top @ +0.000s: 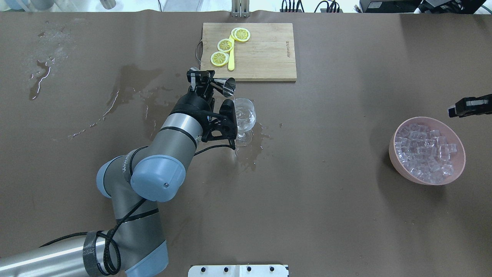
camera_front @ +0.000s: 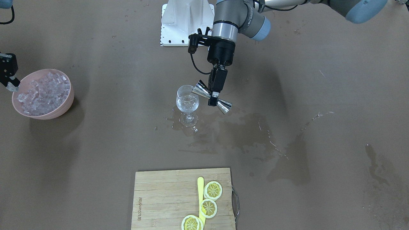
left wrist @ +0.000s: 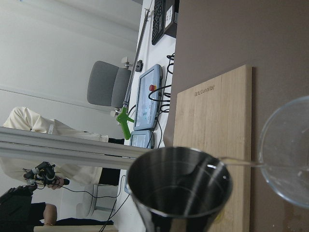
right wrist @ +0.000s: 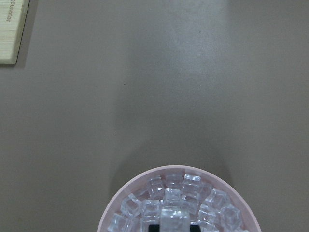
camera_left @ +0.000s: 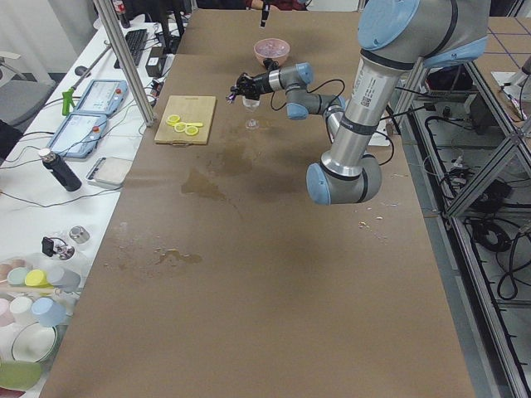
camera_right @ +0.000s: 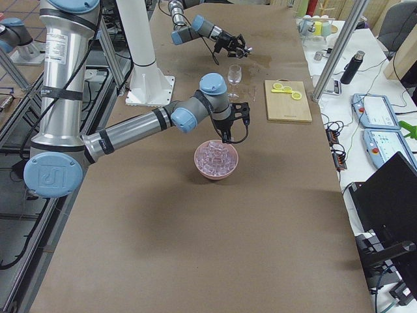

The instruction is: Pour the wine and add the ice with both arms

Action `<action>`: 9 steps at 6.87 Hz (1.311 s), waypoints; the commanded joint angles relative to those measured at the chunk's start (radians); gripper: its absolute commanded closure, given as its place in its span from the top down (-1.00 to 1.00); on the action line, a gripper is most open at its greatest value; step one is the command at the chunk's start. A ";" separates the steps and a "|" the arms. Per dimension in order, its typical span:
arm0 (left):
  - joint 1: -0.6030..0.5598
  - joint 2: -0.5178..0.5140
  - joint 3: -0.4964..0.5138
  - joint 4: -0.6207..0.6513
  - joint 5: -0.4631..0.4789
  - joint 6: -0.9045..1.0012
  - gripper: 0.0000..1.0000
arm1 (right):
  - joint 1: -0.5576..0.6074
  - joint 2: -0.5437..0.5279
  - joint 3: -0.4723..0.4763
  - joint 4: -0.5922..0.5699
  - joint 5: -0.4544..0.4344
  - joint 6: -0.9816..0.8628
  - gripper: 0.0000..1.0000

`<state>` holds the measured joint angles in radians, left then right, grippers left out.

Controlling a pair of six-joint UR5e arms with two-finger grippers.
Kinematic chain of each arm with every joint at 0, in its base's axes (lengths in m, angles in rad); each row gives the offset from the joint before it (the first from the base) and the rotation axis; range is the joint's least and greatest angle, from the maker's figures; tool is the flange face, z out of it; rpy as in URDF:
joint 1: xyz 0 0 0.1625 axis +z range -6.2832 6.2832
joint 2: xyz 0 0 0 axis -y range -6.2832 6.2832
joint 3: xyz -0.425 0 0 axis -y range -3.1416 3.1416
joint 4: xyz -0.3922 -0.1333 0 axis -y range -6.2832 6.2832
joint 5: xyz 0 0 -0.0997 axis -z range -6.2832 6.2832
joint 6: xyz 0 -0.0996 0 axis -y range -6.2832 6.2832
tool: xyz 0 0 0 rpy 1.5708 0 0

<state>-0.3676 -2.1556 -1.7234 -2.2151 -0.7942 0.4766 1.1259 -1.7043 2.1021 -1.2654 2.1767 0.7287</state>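
Observation:
My left gripper (camera_front: 214, 94) is shut on the waist of a steel jigger (camera_front: 211, 95), tilted with its mouth at the rim of a wine glass (camera_front: 187, 103). The glass holds a little clear wine. In the left wrist view a thin clear thread runs from the jigger (left wrist: 178, 188) to the glass (left wrist: 287, 159). My right gripper (camera_front: 11, 83) hangs over the rim of a pink bowl (camera_front: 68, 103) heaped with ice (camera_front: 44, 92). In the right wrist view one larger, blurred ice cube (right wrist: 174, 220) sits between the fingertips above the heap, so the gripper looks shut on it.
A bamboo cutting board (camera_front: 166, 198) with lemon slices (camera_front: 213, 190) and a yellow stick lies on the operators' side. Wet patches (camera_front: 243, 127) spread around and beside the glass. The white base block (camera_front: 182, 22) stands behind the left arm.

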 commanded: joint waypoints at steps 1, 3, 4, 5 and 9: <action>0.001 0.005 0.005 0.002 0.012 0.004 -1.00 | 0.000 0.000 -0.001 0.000 -0.002 0.000 -0.61; 0.004 0.003 0.007 0.003 0.047 0.031 -1.00 | 0.000 0.000 -0.001 0.000 -0.002 0.001 -0.61; 0.007 -0.001 0.016 0.006 0.052 0.031 -1.00 | 0.000 0.000 -0.001 0.000 -0.002 0.001 -0.61; 0.009 -0.009 0.022 0.026 0.056 0.030 -1.00 | 0.000 0.000 -0.004 0.000 -0.003 0.003 -0.61; 0.029 -0.038 0.022 0.084 0.101 0.031 -1.00 | 0.000 0.002 -0.002 0.001 0.000 0.008 -0.61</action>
<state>-0.3438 -2.1781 -1.7004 -2.1606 -0.7078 0.5069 1.1259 -1.7039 2.0976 -1.2645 2.1755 0.7341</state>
